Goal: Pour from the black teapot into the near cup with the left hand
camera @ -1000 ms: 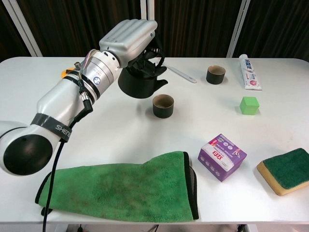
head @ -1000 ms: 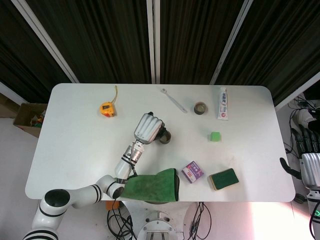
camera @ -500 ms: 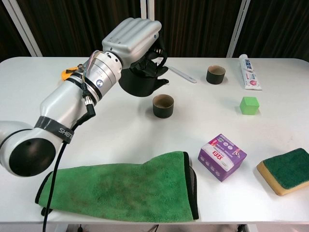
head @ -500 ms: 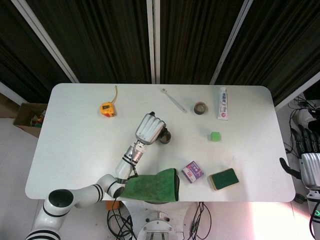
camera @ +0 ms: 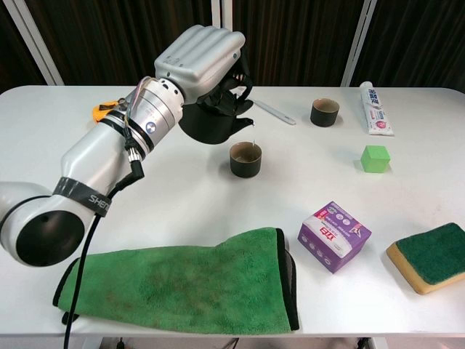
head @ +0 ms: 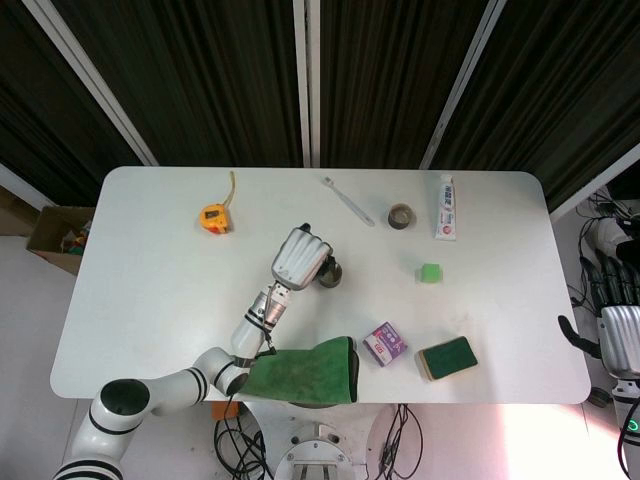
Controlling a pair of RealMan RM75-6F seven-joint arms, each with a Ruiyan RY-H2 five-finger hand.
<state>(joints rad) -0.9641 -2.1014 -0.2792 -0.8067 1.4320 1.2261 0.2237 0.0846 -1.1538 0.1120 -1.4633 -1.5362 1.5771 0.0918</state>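
Note:
My left hand [camera: 197,59] grips the black teapot [camera: 212,120] and holds it in the air, tilted with its spout toward the near cup [camera: 245,159]. A thin stream falls from the spout into that cup. In the head view the left hand [head: 300,255] covers most of the teapot, and the near cup [head: 331,276] peeks out at its right. The far cup [camera: 325,112] stands at the back right. My right hand [head: 618,335] hangs off the table's right edge, fingers apart, holding nothing.
A green towel [camera: 182,283] lies along the front edge. A purple box [camera: 334,235], a sponge [camera: 429,256] and a green cube [camera: 375,158] sit on the right. A toothpaste tube [camera: 376,108], a toothbrush [head: 347,200] and a yellow tape measure [head: 214,216] lie at the back.
My left hand has tipped the teapot further toward the near cup and shifted slightly right. A thin stream now shows at the spout.

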